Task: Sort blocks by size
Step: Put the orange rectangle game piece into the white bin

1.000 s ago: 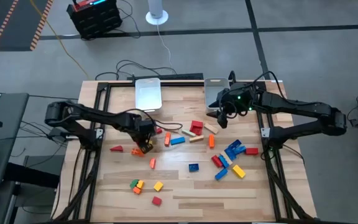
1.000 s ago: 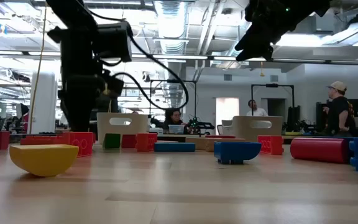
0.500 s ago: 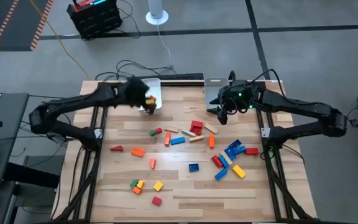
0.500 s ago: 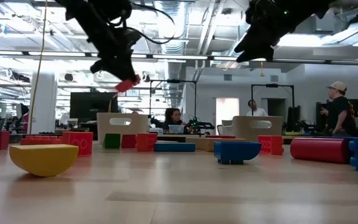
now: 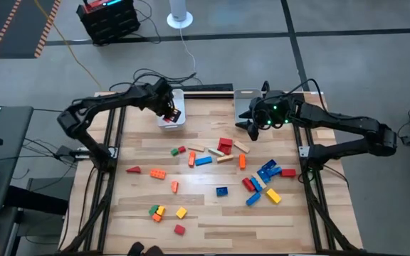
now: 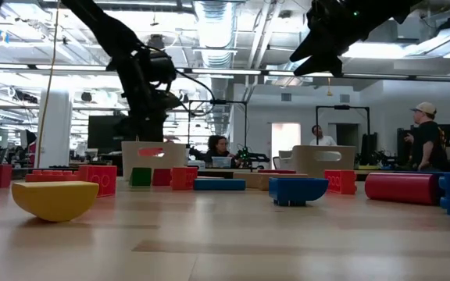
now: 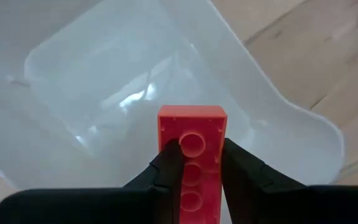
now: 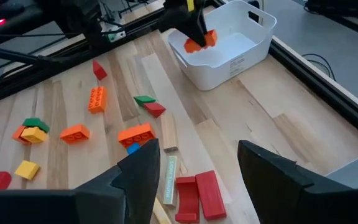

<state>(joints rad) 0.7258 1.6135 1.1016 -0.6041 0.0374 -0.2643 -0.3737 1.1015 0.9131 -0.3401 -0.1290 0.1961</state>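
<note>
My left gripper (image 5: 171, 114) is shut on a red-orange bar brick (image 7: 191, 134) and reaches down into the left clear bin (image 5: 168, 101) at the table's far edge. It also shows in the right wrist view (image 8: 197, 34) and the low view (image 6: 151, 117). My right gripper (image 5: 251, 128) is open and empty, hovering above the table near the right bin (image 5: 242, 107). Its fingers show in its own wrist view (image 8: 197, 174). Several loose blocks (image 5: 223, 146) lie flat on the wooden table. My left gripper pinches the bar brick by its two long sides (image 7: 165, 138) between its two fingers (image 7: 166, 165). The fingers point down and lie along the brick, whose free end (image 7: 191, 112) sticks out past the fingertips toward the bin's floor. The brick's hollow underside faces the wrist camera.
Red, blue, yellow and orange blocks (image 5: 265, 174) cluster at the table's right. Another small group (image 5: 159, 211) lies near the front left. A red wedge (image 5: 133, 170) and an orange brick (image 5: 158, 173) lie at the left. People stand in the room beyond (image 6: 424, 136).
My left gripper has lifted the red-orange brick from the table's left middle, swung it up and toward the far edge, then lowered it into the left bin, staying shut on it.
</note>
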